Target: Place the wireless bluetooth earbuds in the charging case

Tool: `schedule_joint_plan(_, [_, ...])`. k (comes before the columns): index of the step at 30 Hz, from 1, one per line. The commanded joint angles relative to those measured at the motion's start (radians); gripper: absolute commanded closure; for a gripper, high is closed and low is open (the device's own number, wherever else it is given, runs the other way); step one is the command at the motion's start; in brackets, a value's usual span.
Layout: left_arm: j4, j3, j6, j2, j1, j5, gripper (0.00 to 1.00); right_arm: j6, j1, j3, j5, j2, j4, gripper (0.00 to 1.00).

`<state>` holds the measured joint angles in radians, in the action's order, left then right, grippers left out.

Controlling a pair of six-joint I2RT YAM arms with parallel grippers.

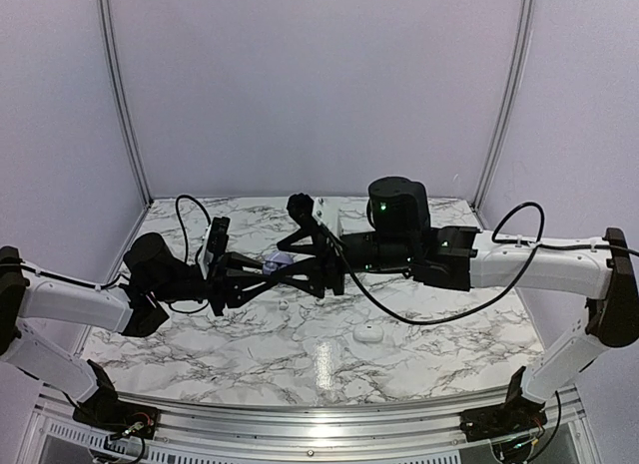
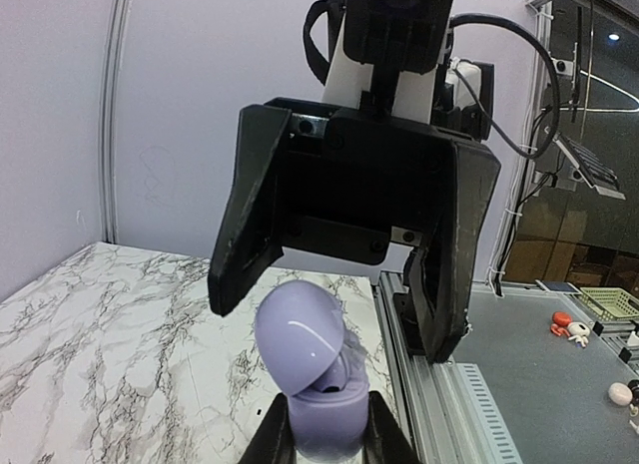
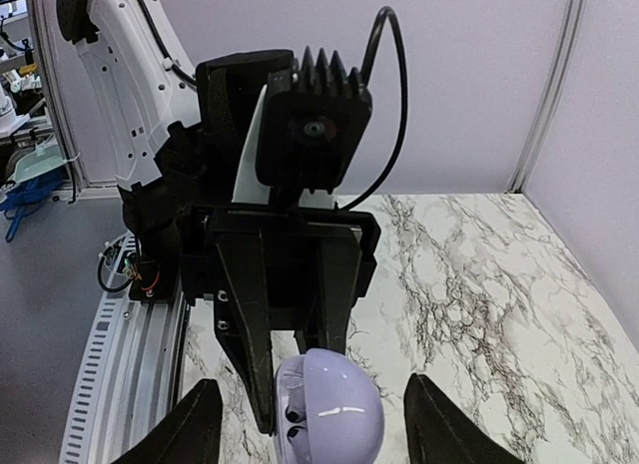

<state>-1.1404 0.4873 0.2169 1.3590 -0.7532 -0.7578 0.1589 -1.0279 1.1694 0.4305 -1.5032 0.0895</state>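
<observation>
the charging case (image 1: 279, 261), lilac and rounded, hangs in the middle of the top view, lifted off the marble table (image 1: 449, 314) between the two arms. at the left of that view the left arm (image 1: 70, 304) extends in from the lower left edge. the left gripper (image 2: 324, 439) is clenched on the case's lower half: in the left wrist view its two fingers press the base from both sides at the bottom centre of the frame. the lid (image 2: 300, 334) stands hinged up, and a dark socket shows in the mouth beneath it. a small lilac-grey lump (image 2: 352, 362) sits at the right of that mouth; whether it is one of the wireless bluetooth earbuds i cannot tell.

just right of the case, the right gripper (image 3: 315, 389) faces it from the opposite side. its jaws are spread wide and grasp nothing. in the right wrist view its fingers stand at the lower left and lower right of the frame, with the case between them and a gap on each side.

in the top view, below the case, a tiny whitish speck (image 1: 284, 304) lies on the marble, too small to name. lower right of centre lies a white rounded thing (image 1: 369, 333), apart from both grippers. the right arm (image 1: 539, 264) enters from the right edge.
</observation>
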Motion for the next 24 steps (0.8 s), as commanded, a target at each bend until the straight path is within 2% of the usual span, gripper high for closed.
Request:
schedule_joint_plan(1, [-0.003, 0.024, 0.024, -0.011, 0.007, 0.022, 1.00, 0.026, 0.003, 0.027, 0.066, -0.012, 0.010, 0.41])
schedule_joint_plan(5, [-0.003, 0.043, 0.084, 0.011, 0.006, 0.042, 1.00, 0.065, 0.004, 0.020, 0.106, -0.013, -0.010, 0.51])
schedule_joint_plan(16, [-0.004, 0.112, 0.286, 0.071, 0.014, 0.089, 1.00, 0.175, -0.031, -0.006, 0.048, -0.010, -0.050, 0.63])
schedule_joint_plan(24, [-0.003, 0.122, 0.333, 0.070, 0.029, 0.103, 1.00, 0.264, -0.079, -0.011, -0.004, -0.016, -0.111, 0.64])
